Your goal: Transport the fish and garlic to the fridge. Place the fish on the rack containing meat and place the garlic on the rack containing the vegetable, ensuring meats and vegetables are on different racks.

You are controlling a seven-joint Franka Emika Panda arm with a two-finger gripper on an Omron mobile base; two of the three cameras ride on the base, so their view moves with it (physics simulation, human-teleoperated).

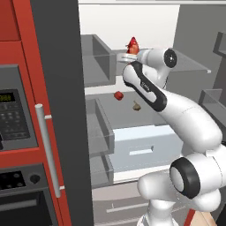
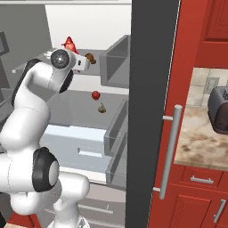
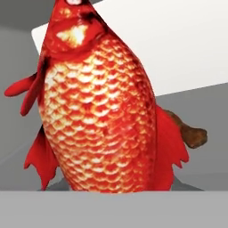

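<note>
Garlic already sits on the rack below the hand, beside a round red veggie. Hand's clamped on the fish up by the meat, not released yet.

Fish glossy w/ scaly skin; fridge shelves clear, smooth.

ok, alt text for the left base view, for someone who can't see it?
A white robot arm reaches into an open fridge, its gripper at the upper shelf where a red-orange fish stands. On the shelf below lie a small round red item and a brown garlic bulb.
</note>
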